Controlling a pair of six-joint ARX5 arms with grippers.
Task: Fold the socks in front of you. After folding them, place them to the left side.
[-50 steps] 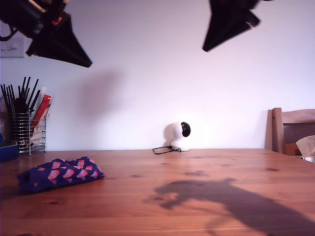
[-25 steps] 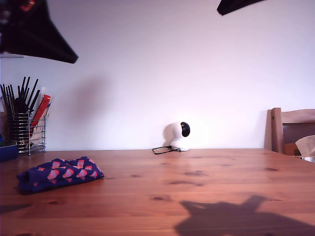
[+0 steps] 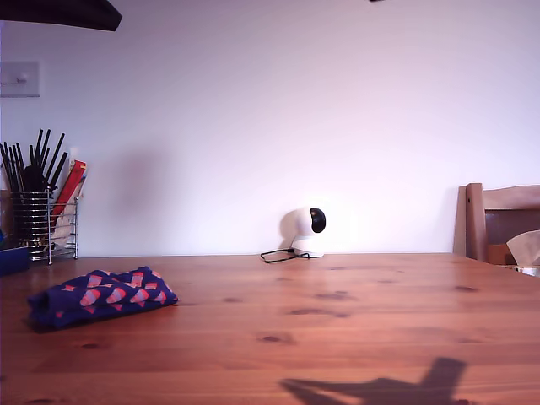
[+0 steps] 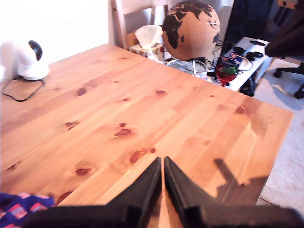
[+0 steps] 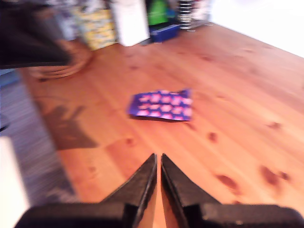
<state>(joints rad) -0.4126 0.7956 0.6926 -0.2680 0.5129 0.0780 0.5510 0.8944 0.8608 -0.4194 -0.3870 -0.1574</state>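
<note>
Both grippers high over wooden table point(image 3: 354, 312), jaws pressed together, nothing held: my first gripper point(image 4: 163, 164), my second gripper point(image 5: 158, 159). Folded navy socks w/ pink-red squares point(image 5: 161, 105) lie well apart from my second gripper, flat on table. Exterior view shows the bundle at its left, long axis left-right; first wrist view catches only a corner.

The socks point(image 3: 101, 297) are seen as a folded bundle of dark navy-purple knit patterned with pink-red squares. They lie flat on the wooden table point(image 3: 337, 329), towards the exterior view's left, with nothing touching them. The bundle is roughly rectangular, one end slightly raised.
</note>
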